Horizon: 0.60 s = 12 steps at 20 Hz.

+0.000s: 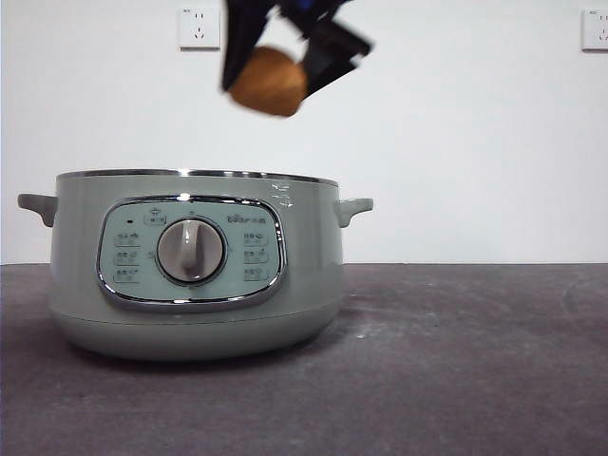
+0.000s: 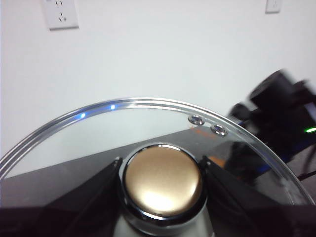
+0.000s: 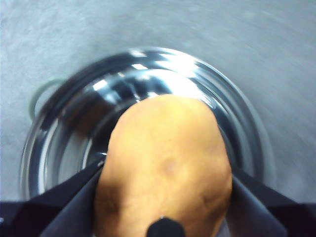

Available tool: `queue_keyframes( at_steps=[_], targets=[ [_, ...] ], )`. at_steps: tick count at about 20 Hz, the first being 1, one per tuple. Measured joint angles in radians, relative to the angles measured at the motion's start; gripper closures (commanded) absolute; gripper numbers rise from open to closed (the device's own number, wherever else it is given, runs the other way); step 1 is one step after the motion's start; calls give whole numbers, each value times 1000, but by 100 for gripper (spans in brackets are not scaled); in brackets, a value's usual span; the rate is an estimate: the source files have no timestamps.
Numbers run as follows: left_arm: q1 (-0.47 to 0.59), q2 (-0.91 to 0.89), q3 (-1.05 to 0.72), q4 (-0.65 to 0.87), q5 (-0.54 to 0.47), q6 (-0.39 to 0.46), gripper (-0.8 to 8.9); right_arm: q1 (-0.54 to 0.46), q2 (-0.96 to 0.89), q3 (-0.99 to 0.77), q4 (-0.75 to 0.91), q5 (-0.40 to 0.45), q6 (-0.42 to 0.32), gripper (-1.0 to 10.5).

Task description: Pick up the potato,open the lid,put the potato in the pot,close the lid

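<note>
The right gripper (image 1: 275, 71) pinches the potato (image 1: 270, 81) between its two black jaws, holding it in the air above the pot (image 1: 195, 266). In the right wrist view the potato (image 3: 165, 168) hangs over the pot's open, shiny interior (image 3: 148, 98) (that picture is blurred). The pot stands lidless on the grey desk (image 1: 456, 361), its control panel and dial (image 1: 191, 250) facing the front camera, a small handle on each side.

The left gripper (image 2: 162, 170) is closed on the knob (image 2: 163, 180) of the lid (image 2: 148, 128), one jaw on each side of it. The lid is held tilted, clear of the pot, with the white wall showing through its glass. Two wall sockets (image 1: 199, 27) sit on the wall behind.
</note>
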Motion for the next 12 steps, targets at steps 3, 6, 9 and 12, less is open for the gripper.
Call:
queue_keyframes(
  at_steps=[3,6,9,12],
  targets=[
    [0,4,3,-16,-8,0,821,30,134,72,5,3,-34,959],
    [0,11,3,-28,-13,0,821,48,227,73,26,3,-60,959],
    [0,13,3,-34,-11,0,821,60,280,73,40,3,-78,959],
    [0,14,3,-49,-12,0,821,60,315,73,42,4,-89,958]
  ],
)
